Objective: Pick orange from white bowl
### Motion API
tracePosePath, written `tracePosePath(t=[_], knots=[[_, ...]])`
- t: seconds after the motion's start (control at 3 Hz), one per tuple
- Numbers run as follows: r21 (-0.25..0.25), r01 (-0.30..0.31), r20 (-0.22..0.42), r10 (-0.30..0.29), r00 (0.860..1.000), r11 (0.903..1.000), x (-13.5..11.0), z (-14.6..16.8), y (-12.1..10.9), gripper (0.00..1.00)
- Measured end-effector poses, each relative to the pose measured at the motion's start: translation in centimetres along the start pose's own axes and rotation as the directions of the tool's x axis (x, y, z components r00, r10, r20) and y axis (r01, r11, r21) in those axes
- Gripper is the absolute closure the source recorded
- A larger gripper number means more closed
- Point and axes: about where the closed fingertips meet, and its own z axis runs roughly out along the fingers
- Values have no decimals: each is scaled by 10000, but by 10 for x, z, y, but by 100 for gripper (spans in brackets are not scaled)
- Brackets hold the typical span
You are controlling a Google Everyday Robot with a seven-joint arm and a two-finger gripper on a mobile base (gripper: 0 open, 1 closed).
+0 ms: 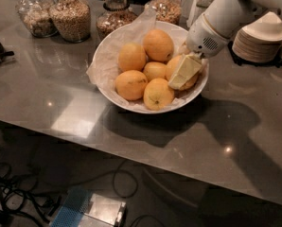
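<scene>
– How do we make this lift well?
– The orange (173, 66) lies at the right side of the white bowl (145, 110), touching its neighbours. The claw (183, 74) rests on it; we cannot tell if it grips. We should rise straight and slowly.
– And the containers?
– Jars (71, 15) hold grains, the paper-lined bowl holds six oranges, and saucers (259, 39) stand stacked on the right.
</scene>
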Motion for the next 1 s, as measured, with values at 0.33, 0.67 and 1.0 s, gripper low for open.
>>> tracePosePath(t=[0.33,0.67,1.0], knots=[[-114,-121,1183,134,9929,9999,-19,-20,6,100],[242,587,3030,-633,9509,9980,-67,-88,33,100],[970,1427,3926,-1696,9039,9850,-103,-145,67,100]])
